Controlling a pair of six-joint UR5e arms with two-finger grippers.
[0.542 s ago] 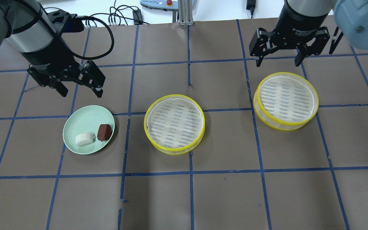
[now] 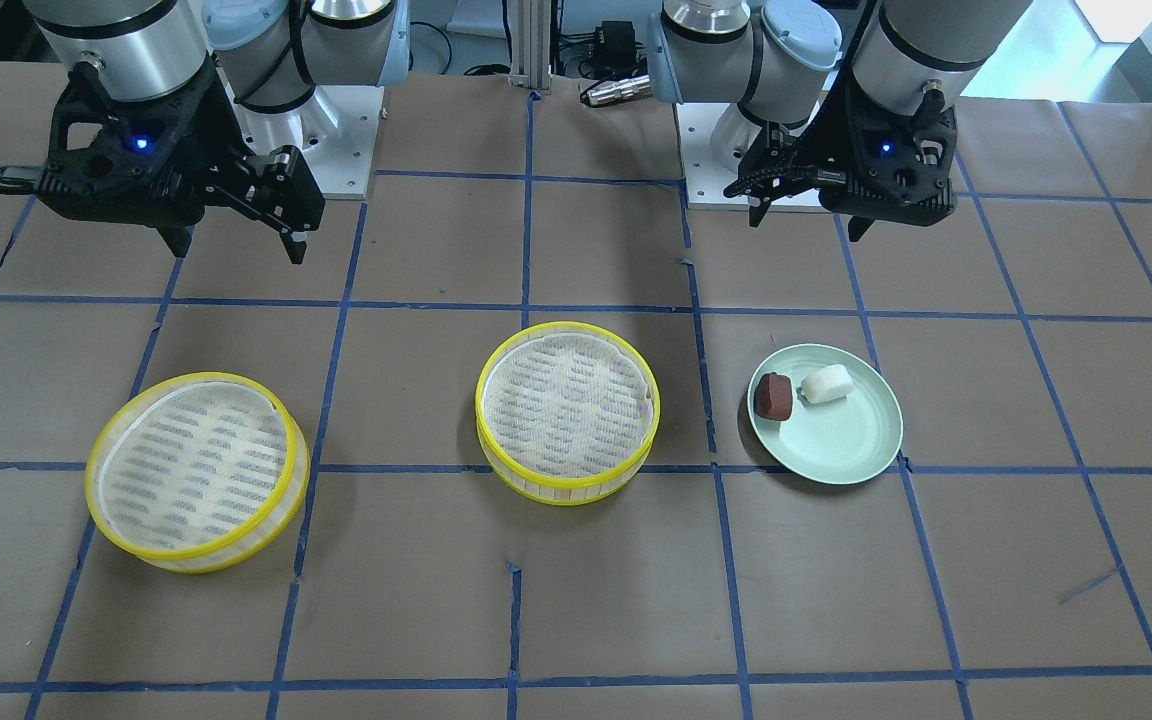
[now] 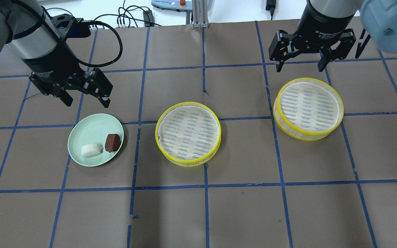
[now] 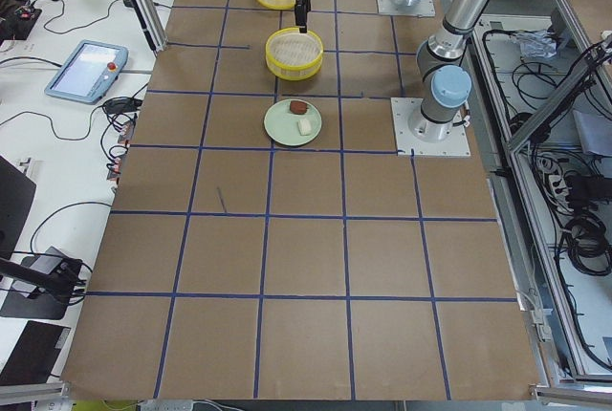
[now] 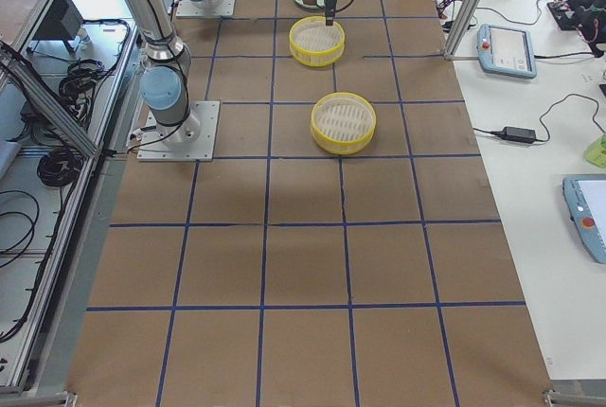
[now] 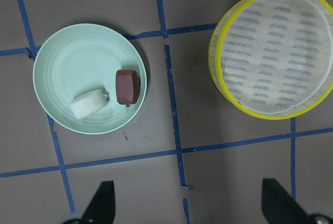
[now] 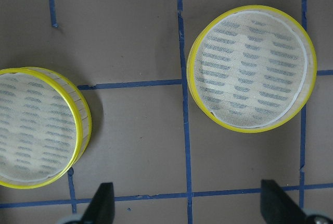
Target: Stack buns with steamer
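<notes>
Nearest to me in the overhead view is bare brown counter (image 3: 240, 213), crossed by a grid of blue tape lines (image 3: 171, 187). Past that, on my left, I see the green plate (image 3: 91, 127) with both buns lying on it, side by side and just about touching: the white bun (image 3: 91, 150) toward the plate's near edge and the reddish-brown bun (image 3: 112, 142) to its right, close to the rim. Level with the plate, in the middle of the counter, stands the yellow-rimmed steamer basket (image 3: 188, 133), its pale slotted liner showing and nothing in it. A little farther back and well to the right sits the second steamer basket (image 3: 308, 108), of the same make, tilted slightly and likewise holding nothing. Beyond the plate, the left jaws hang above the counter just behind the plate's far rim, spread wide with nothing between them; the left wrist camera looks straight down on plate, buns and middle basket. Farthest back, the right jaws hover just behind the second basket, also wide apart and holding nothing.
</notes>
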